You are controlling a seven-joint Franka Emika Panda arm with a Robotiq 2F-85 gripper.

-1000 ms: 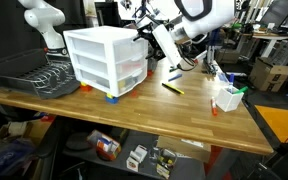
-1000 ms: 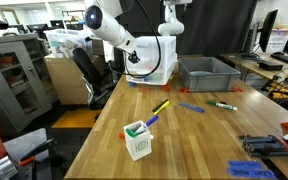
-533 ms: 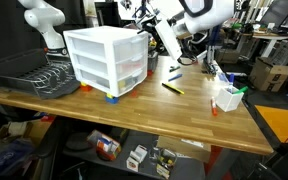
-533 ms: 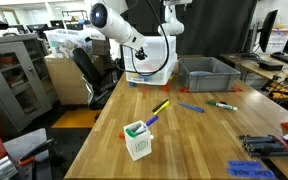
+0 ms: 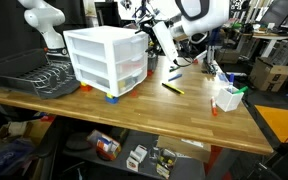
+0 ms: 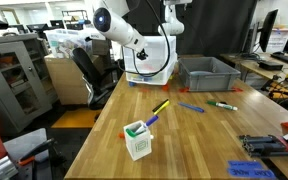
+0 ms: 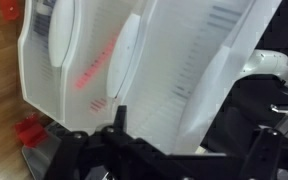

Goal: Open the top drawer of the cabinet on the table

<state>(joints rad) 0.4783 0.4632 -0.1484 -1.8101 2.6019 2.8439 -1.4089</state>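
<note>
The white three-drawer cabinet (image 5: 102,60) stands on the wooden table (image 5: 174,118) next to a dish rack. It also shows in an exterior view (image 6: 160,60), partly hidden behind the arm. The top drawer (image 5: 131,44) looks closed. My gripper (image 5: 148,36) is at the upper far corner of the cabinet's drawer face, level with the top drawer. In the wrist view the cabinet (image 7: 184,60) fills the frame, tilted and very close. My gripper (image 7: 189,140) shows one finger on the left and dark parts on the right, set wide apart, with nothing held.
A black wire dish rack (image 5: 29,72) stands beside the cabinet. Markers (image 5: 172,88) and a small white box (image 5: 227,98) lie on the table. A grey bin (image 6: 209,72) stands near the cabinet. A second white arm (image 5: 42,20) rises behind.
My arm has moved a little closer to the cabinet's top corner. The cabinet and its drawers have not moved.
</note>
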